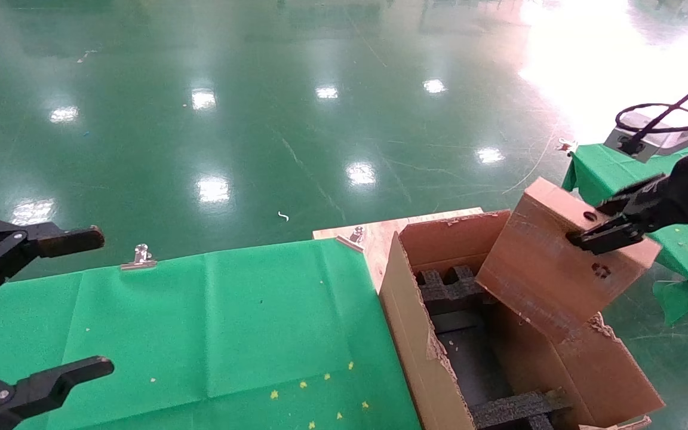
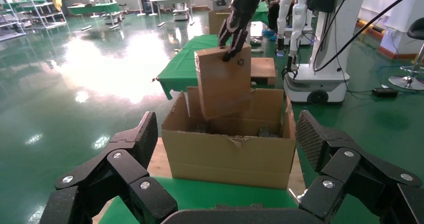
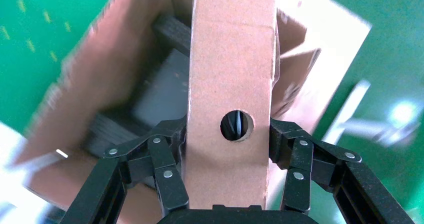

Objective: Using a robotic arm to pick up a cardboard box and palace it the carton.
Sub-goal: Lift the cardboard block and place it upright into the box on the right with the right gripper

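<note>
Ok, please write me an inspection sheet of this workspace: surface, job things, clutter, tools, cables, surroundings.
Surface: table under green cloth, held by metal clips.
Job's things: cardboard box tilted, lower end inside the open carton; black foam blocks in the carton.
Clutter: small yellow specks on the cloth.
Tools: right tool shut on the cardboard box, above the carton; left tool open, over the table.
Cables: black cable looped by the right arm.
Surroundings: glossy green floor; second green table.

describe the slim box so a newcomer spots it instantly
Find the big open carton beside the green table. Tilted above its opening, clamped in the right gripper, hangs the cardboard box: flat and slim, with a round hole in its edge, unlike the ragged carton.
</note>
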You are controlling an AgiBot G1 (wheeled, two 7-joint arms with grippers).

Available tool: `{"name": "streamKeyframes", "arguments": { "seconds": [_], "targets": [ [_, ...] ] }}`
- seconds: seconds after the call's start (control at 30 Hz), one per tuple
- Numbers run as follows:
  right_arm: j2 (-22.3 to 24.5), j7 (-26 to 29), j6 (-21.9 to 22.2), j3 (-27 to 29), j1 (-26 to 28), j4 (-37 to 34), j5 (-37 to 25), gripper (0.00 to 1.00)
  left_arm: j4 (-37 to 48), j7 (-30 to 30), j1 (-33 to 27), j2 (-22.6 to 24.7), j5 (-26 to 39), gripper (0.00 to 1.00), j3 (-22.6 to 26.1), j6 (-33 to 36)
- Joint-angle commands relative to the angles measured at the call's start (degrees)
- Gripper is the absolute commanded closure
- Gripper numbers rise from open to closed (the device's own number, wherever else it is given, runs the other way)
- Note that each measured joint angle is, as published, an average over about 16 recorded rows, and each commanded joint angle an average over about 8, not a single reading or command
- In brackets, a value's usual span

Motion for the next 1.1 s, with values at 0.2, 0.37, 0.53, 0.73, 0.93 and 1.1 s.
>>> {"name": "streamKeyframes", "arguments": {
  "seconds": [0.2, 0.37, 0.53, 0.73, 0.93, 1.1],
  "targets": [
    [3.23, 17.75, 2.86, -1.52, -0.48, 6.88, -2.28, 1.0, 0.0, 0.0, 0.0, 0.0, 0.0, 0.0, 0.0, 0.0],
    [5.22, 22.42, 4.58, -2.02, -0.47, 12.48, -3.71, 1.0, 0.01, 0.0, 0.01, 0.0, -0.01, 0.0, 0.0, -0.01],
    [5.84, 23.19, 5.13, -2.13, -0.45, 14.52, -4.04, 1.0, 0.02, 0.01, 0.01, -0.01, -0.02, 0.0, 0.0, -0.02],
    [5.45, 23.12, 4.91, -2.09, -0.5, 13.17, -3.87, 1.0, 0.02, 0.01, 0.01, -0.01, -0.02, 0.0, 0.01, -0.02],
    [5.18, 27.84, 6.62, -2.6, -1.11, 13.96, -5.09, 1.0, 0.02, 0.01, 0.01, -0.01, -0.02, 0.0, 0.01, -0.02],
    [5.98, 35.68, 9.57, -3.5, -1.63, 18.06, -8.25, 1.0, 0.02, 0.01, 0.01, -0.01, -0.02, 0.0, 0.01, -0.02]
  ]
}}
